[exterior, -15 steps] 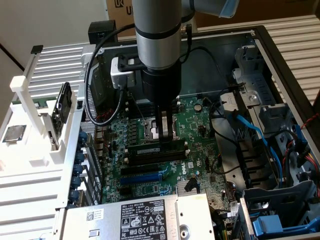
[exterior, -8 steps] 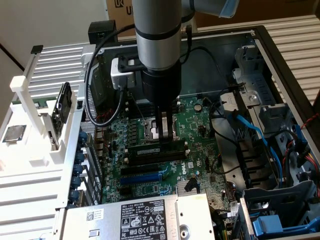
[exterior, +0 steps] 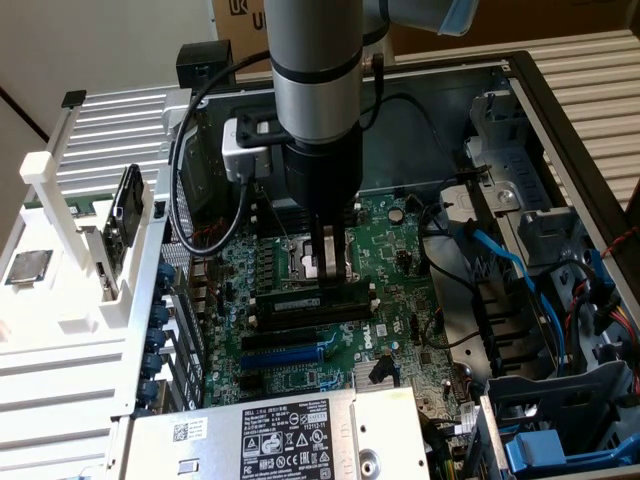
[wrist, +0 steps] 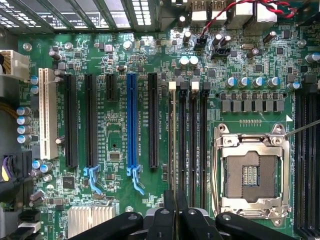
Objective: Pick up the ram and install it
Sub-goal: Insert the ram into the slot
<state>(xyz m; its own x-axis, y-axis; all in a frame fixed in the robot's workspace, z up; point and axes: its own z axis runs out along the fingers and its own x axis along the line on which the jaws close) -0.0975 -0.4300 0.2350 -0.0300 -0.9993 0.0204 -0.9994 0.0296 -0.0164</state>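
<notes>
1. The tool [exterior: 325, 270] [wrist: 175, 216] stood over the motherboard [wrist: 115, 135] inside the open computer case [exterior: 560, 120]. Its jaws were drawn almost together, and the narrow slit between them pinched the upper edge of the ram [exterior: 310, 300] [wrist: 173, 140].
2. The ram stood on edge along the memory slot farthest from the CPU socket [wrist: 250, 175], with the three empty memory slots [wrist: 192, 145] between it and the socket. I could not tell whether it was fully seated or only resting in the slot mouth.
3. The stick looked light, thin and stiff. It would likely carry easily but crack or flex if twisted or levered sideways.
4. Its flat faces seemed smooth, so a weak pinch might let it slip or pivot.
5. The best hold appeared to be the one shown: mid-length on the top edge, across both faces and clear of the bottom contacts.
</notes>
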